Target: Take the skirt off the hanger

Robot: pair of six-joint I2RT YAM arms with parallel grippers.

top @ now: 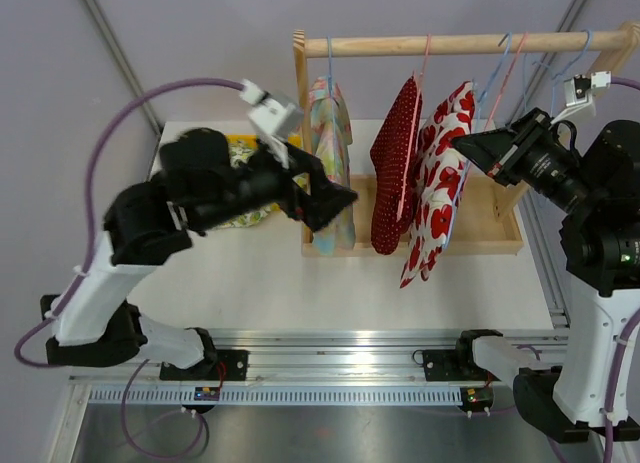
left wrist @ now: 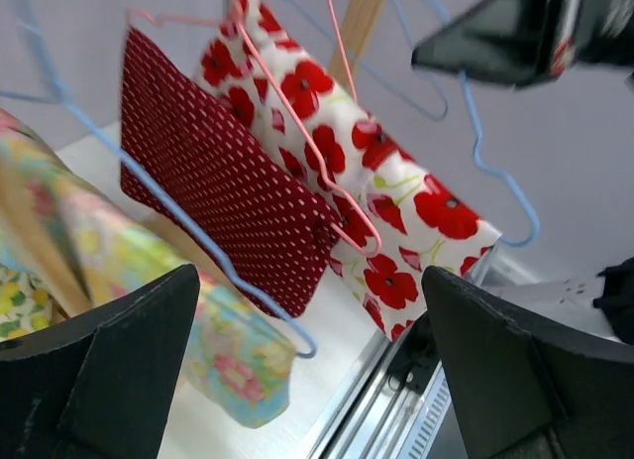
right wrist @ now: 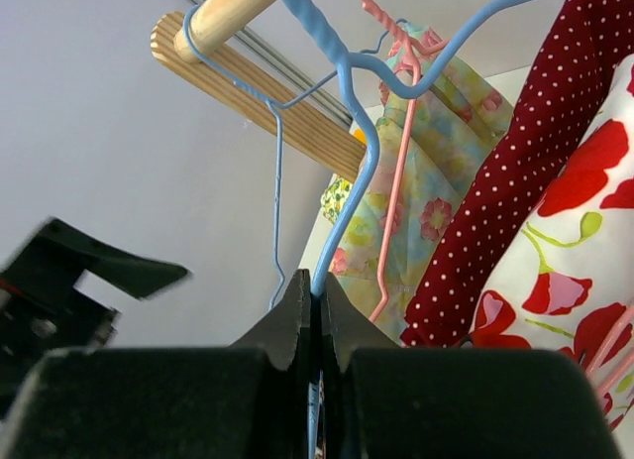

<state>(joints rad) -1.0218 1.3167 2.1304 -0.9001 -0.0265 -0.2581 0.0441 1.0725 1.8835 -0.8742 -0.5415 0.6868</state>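
Three skirts hang on the wooden rod: a pastel floral one on a blue hanger, a red polka-dot one on a pink hanger, and a white one with red poppies on a blue hanger. My right gripper is shut on that blue hanger's wire just below its neck, at the top of the poppy skirt. My left gripper is open and empty, its jaws wide apart, beside the pastel skirt. The polka-dot skirt and poppy skirt hang beyond it.
A yellow floral skirt lies in a yellow tray behind my left arm. Empty pink and blue hangers hang at the rod's right end. The rack's wooden base and uprights stand on the white table.
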